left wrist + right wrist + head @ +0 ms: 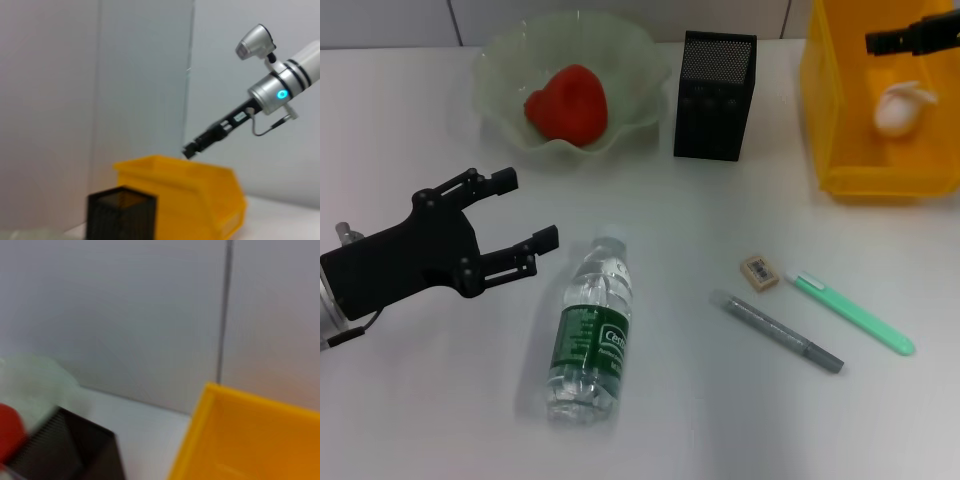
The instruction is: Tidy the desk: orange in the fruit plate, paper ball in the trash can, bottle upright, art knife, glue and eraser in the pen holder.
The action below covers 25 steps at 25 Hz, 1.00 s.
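Observation:
The orange (568, 102) lies in the fruit plate (505, 75) at the back left. The paper ball (902, 110) lies inside the trash can (830, 110) at the back right. My right gripper (880, 42) hovers above the trash can; it also shows in the left wrist view (192, 149). The bottle (588, 332) lies on its side in front, cap pointing away from me. My left gripper (530, 208) is open and empty, just left of the bottle's cap. The eraser (760, 272), a green art knife (850, 312) and a grey glue pen (775, 330) lie at the front right. The pen holder (715, 95) stands between plate and can.
The white table (420, 420) carries everything. A pale wall stands behind the trash can (190, 195) and the pen holder (120, 215). The right wrist view shows the can's rim (250, 440), the pen holder (70, 450) and part of the orange (10, 435).

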Available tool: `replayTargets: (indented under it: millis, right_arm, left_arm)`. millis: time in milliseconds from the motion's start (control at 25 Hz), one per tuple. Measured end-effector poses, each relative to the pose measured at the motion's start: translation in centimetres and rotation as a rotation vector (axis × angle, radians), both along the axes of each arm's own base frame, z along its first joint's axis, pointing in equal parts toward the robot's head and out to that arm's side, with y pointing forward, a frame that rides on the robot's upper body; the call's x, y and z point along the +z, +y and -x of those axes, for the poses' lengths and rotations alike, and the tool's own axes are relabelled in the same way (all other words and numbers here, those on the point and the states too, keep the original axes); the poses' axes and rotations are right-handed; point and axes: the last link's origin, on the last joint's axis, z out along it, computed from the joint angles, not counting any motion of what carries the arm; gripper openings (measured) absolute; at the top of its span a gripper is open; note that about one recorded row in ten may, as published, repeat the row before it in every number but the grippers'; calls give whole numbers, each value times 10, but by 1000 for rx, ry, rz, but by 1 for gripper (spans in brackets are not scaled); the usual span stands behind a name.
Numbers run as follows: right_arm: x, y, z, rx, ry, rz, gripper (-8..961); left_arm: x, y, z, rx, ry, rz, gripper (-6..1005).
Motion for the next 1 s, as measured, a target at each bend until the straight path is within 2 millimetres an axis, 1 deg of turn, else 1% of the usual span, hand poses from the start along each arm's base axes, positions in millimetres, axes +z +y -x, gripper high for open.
replayTargets:
  millis: [40,80,120,160,200,240,280,360,400,440,480,520,560,600,640,720,760,800,880,960,1000]
  right_arm:
    - [0,0,0,0,0,0,752]
    - [2,-8,3,46,25,0,760]
    - [1,-28,2,146,78,17,769]
    - [1,-28,2,146,78,17,777]
    - [-5,-50,-4,257,116,42,786]
    - [-5,-50,-4,257,116,42,786]
    - [-9,-60,-8,313,126,52,786]
    - [-19,-80,-21,414,146,71,786]
    - [-31,-99,-36,484,186,93,786]
    - [-31,-99,-36,484,186,93,786]
    - [-40,-114,-50,528,215,110,786]
    - [-40,-114,-50,528,215,110,786]
    - [-46,-122,-58,546,231,123,786]
    - [-52,-136,-73,566,264,137,786]
    - [-52,-136,-73,566,264,137,787]
    - [-56,-149,-84,587,295,150,787]
    - [-57,-155,-90,590,308,153,787]
    - [-59,-162,-97,588,314,154,787]
    - [-59,-164,-101,582,309,150,787]
    - [-61,-168,-106,570,303,148,787]
    - [-62,-171,-108,563,297,157,787]
  left_arm:
    - [0,0,0,0,0,0,857]
    - [3,-2,-4,-17,-24,19,857]
    - [9,-3,-10,-19,-48,47,857]
    - [9,-3,-10,-19,-48,47,857]
    - [12,-3,-13,-14,-49,65,857]
    - [15,-2,-16,-5,-47,81,857]
    - [18,-2,-20,3,-33,92,857]
    - [20,0,-24,49,-16,116,857]
    - [22,2,-28,82,-4,129,857]
    - [22,2,-28,82,-4,129,857]
    - [24,5,-39,165,29,153,856]
    - [24,7,-43,188,47,158,856]
    - [24,7,-50,214,69,167,856]
    - [20,9,-64,276,137,184,856]
    - [20,9,-64,276,137,184,856]
    - [8,13,-84,448,252,212,856]
    - [7,14,-87,473,258,215,856]
    - [2,17,-93,537,289,216,856]
    - [-7,22,-102,601,347,215,856]
    - [-7,22,-102,601,347,215,856]
    - [-23,32,-113,646,415,218,856]
